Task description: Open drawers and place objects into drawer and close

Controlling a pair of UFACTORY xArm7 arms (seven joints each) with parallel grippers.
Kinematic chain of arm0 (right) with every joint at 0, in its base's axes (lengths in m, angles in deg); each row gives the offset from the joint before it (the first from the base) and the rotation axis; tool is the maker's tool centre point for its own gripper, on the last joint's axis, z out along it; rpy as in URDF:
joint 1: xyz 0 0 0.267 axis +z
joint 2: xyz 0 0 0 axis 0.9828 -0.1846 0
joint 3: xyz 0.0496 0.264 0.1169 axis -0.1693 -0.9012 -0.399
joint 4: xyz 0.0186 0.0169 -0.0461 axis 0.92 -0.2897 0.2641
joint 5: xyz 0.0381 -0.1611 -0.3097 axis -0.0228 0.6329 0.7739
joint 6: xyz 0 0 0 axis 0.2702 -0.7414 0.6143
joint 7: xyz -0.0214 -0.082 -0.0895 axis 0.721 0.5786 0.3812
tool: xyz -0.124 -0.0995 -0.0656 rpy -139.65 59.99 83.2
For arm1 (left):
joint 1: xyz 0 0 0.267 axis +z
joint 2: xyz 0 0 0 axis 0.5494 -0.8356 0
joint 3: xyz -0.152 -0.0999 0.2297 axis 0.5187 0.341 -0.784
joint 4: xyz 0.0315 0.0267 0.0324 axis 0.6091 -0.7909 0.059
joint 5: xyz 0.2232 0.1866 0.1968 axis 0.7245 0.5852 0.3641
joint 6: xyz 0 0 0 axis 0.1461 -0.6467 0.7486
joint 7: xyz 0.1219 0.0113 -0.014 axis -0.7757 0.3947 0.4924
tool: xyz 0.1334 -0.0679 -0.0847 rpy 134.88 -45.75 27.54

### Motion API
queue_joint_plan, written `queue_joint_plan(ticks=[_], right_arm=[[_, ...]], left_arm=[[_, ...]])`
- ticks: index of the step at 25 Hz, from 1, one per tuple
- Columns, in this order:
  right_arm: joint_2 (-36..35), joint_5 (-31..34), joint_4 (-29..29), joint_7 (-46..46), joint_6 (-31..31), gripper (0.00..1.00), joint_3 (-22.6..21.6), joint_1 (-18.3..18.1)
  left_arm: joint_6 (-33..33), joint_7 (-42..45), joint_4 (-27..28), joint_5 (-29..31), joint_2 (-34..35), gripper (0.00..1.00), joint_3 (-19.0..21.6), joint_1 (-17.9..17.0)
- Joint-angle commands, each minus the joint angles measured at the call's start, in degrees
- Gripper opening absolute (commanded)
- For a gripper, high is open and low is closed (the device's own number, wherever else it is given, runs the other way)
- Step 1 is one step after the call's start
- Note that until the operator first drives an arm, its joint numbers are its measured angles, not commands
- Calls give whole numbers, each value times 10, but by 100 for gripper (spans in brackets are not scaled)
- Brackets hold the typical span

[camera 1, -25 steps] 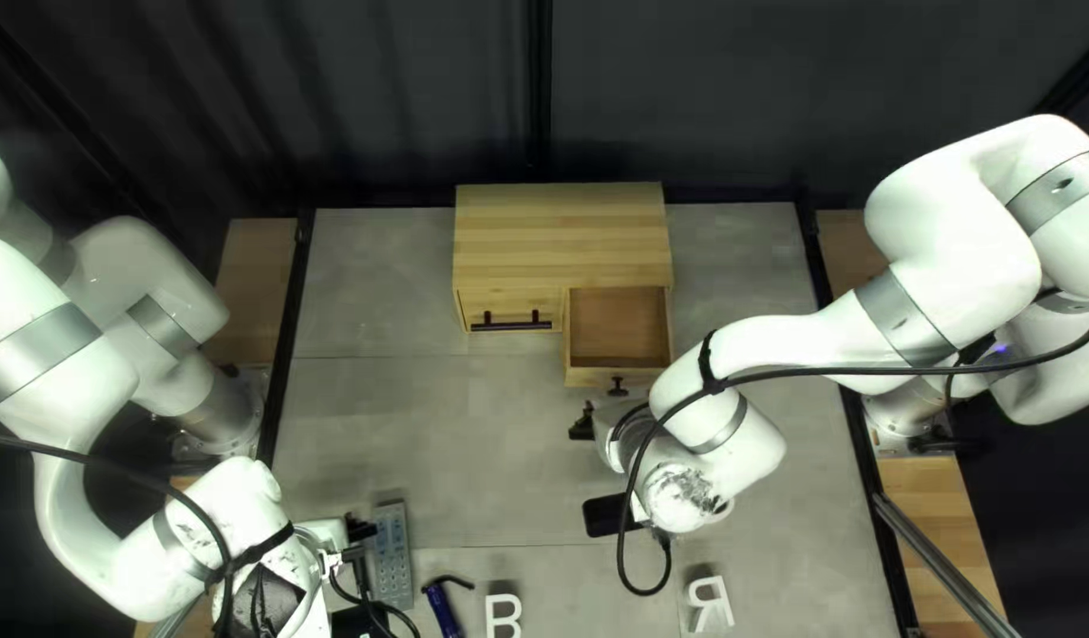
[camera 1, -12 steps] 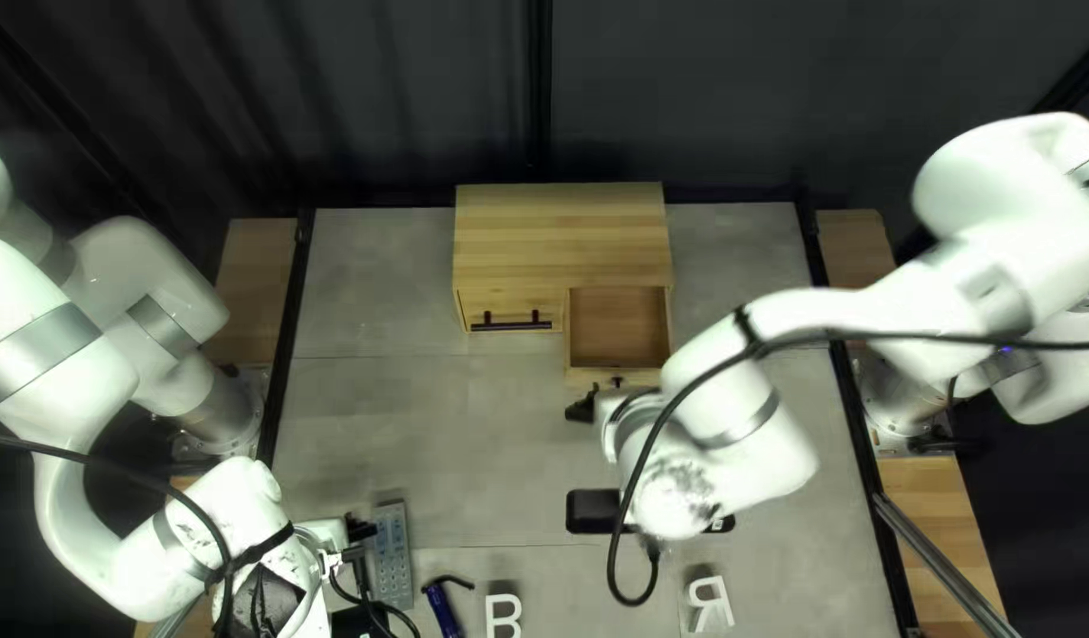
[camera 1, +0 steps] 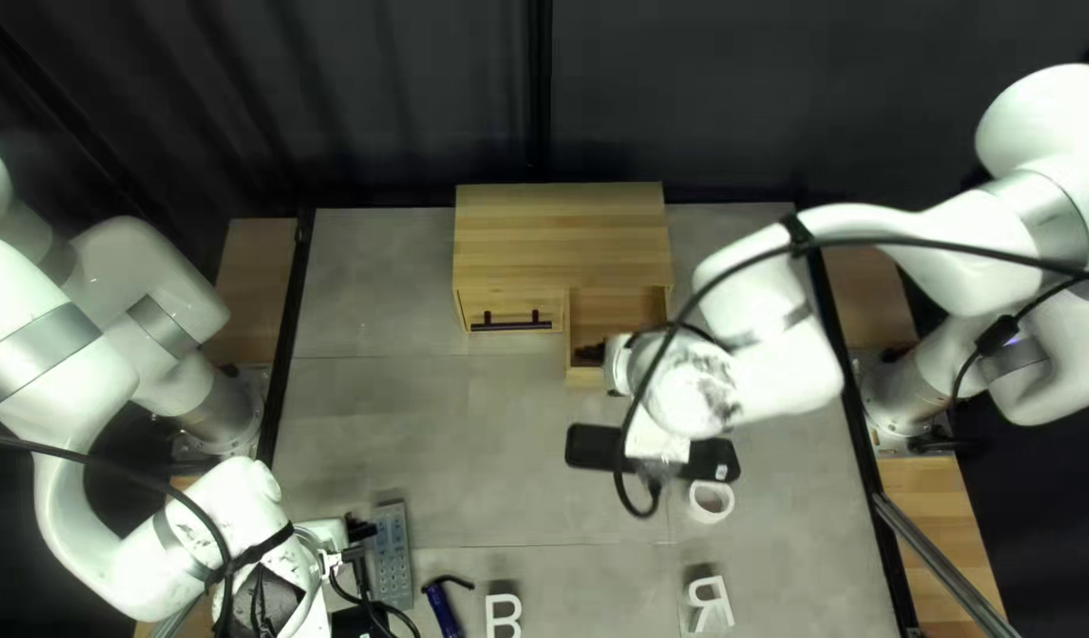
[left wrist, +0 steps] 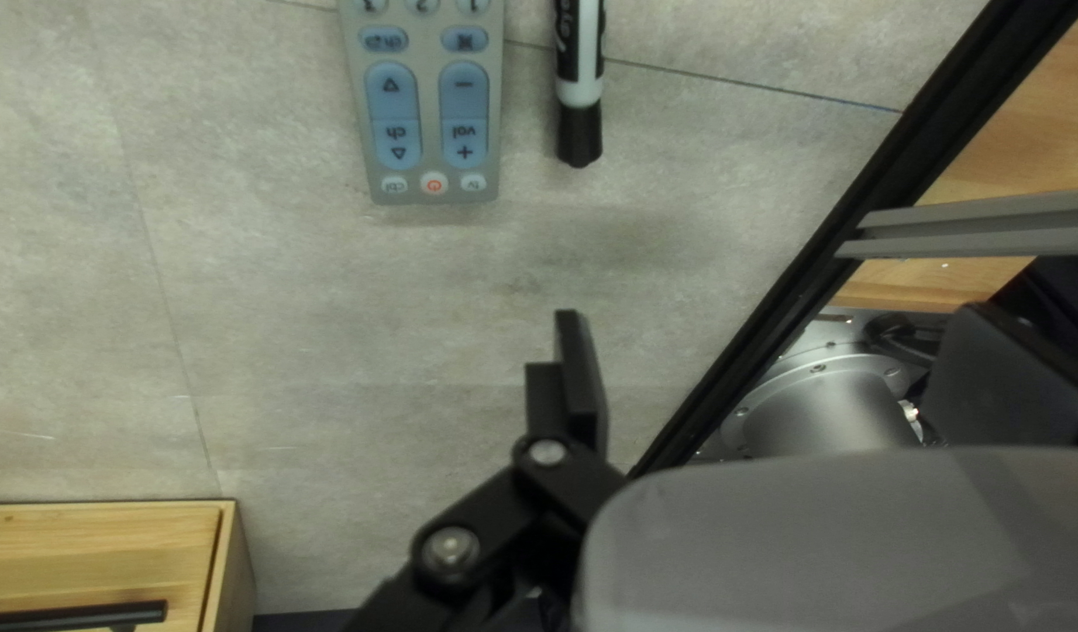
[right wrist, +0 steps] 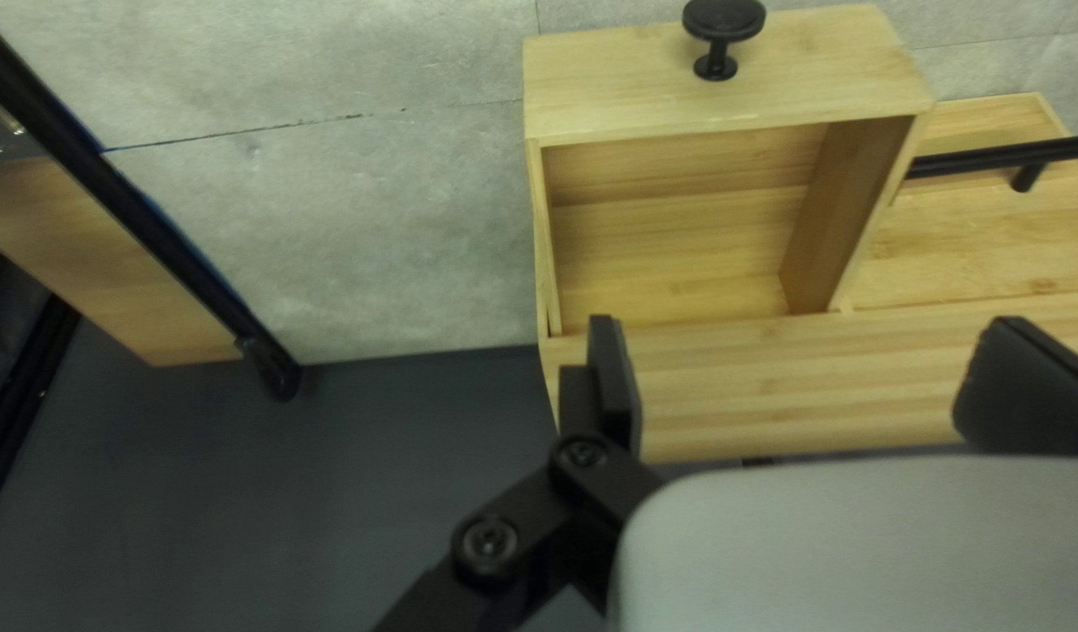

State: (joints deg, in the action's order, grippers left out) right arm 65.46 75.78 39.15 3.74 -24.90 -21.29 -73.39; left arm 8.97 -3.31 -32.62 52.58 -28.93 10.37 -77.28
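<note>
Two letters (camera 1: pixel 504 617), two drawers (right wrist: pixel 714 100) — one cabinet (camera 1: pixel 562 236), one remote (left wrist: pixel 428 111), one marker (left wrist: pixel 580 88).

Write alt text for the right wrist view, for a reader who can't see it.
A wooden drawer with a round black knob stands pulled out of its cabinet, beyond the robot's open right hand. Beside the drawer, a closed front carries a black bar handle.

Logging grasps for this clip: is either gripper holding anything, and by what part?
Nothing is held: the left gripper and the right gripper both stand open, with nothing gripped between their fingers.
</note>
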Motion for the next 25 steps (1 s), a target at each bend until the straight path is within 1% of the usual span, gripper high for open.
queue_joint_plan(ticks=[1, 5, 10, 13, 18, 25], right_arm=[[2, -39, -24, 69, 47, 100, 18, -22], [1, -80, -43, 132, 74, 100, 30, -37], [-3, -110, -58, 164, 97, 100, 35, -45], [-6, -125, -74, 171, 122, 100, 39, -50], [-12, -136, -81, 164, 141, 100, 41, -51], [-13, -135, -85, 157, 151, 100, 41, -52]], left_arm=[[0, 0, 0, 0, 0, 100, 0, 0], [0, 0, 0, 0, 0, 100, 0, 0], [0, 0, 0, 0, 0, 100, 0, 0], [0, 0, 0, 0, 0, 100, 0, 0], [0, 0, 0, 0, 0, 100, 0, 0], [0, 0, 0, 0, 0, 100, 0, 0]])
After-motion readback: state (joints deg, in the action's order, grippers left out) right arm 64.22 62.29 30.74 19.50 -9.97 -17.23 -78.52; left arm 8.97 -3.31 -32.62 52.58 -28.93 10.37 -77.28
